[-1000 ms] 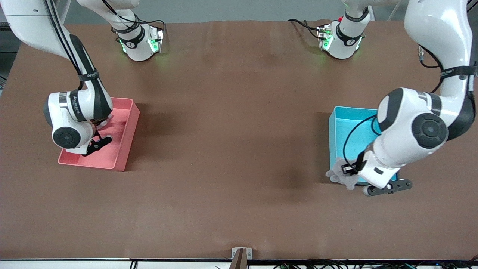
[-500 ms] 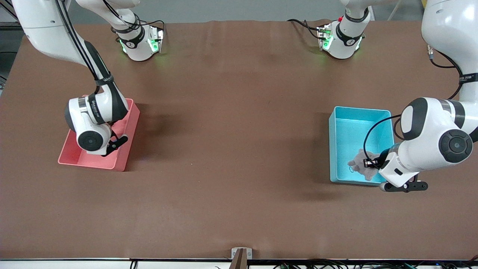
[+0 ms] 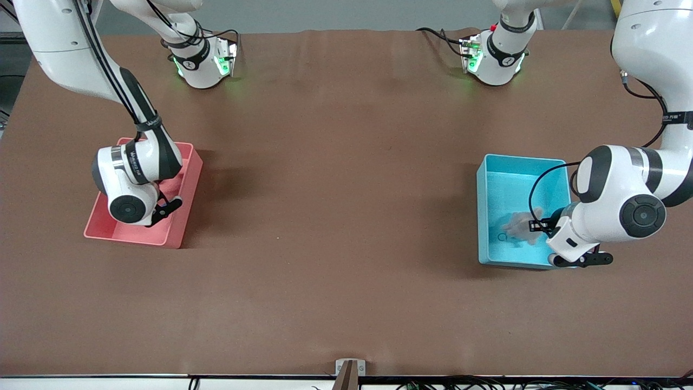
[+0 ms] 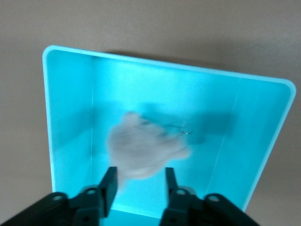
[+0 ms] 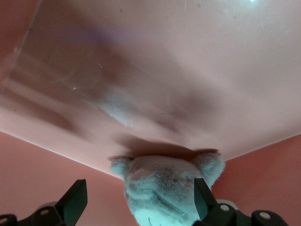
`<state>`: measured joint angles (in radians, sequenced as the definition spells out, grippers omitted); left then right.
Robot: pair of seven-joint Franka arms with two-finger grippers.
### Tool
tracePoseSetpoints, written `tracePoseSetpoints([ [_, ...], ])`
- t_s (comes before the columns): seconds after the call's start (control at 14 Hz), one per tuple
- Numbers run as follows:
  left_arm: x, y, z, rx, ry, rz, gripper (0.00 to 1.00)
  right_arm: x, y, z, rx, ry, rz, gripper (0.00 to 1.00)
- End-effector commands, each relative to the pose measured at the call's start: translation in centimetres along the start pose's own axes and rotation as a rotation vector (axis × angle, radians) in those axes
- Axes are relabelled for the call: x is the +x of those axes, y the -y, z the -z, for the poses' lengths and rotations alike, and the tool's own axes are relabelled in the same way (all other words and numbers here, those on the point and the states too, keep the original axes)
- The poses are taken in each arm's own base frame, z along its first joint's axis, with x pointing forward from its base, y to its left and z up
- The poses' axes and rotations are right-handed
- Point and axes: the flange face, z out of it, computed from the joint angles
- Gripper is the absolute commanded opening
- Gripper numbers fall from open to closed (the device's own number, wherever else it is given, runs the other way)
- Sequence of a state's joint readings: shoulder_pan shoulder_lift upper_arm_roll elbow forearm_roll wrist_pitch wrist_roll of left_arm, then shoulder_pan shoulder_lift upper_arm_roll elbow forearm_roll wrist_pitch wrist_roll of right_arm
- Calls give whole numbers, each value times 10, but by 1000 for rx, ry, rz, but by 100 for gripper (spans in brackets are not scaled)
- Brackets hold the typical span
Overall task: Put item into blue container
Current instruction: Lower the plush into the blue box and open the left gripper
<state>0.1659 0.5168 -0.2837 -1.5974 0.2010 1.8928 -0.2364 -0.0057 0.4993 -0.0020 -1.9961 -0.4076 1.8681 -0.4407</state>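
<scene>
Since earlier, our left gripper (image 4: 137,188) has spread over the blue container (image 3: 483,216), dropping the plush (image 4: 141,150) inside; our right gripper (image 5: 138,200) waits spread around another plush (image 5: 162,188) in the pink bin (image 3: 184,211).

blurred: grey plush item (image 4: 141,150) over blue container (image 3: 484,216) | cut off at frame edge: plush toy (image 5: 162,193) | hidden: right gripper, front view
</scene>
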Motion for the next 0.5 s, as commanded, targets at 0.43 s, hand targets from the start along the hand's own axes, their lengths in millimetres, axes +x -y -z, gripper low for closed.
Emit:
tracePoseSetpoints([
  [0.43, -42, -89, 66, -23, -51, 122, 100, -18, -24, -23, 93, 14, 82, 100],
])
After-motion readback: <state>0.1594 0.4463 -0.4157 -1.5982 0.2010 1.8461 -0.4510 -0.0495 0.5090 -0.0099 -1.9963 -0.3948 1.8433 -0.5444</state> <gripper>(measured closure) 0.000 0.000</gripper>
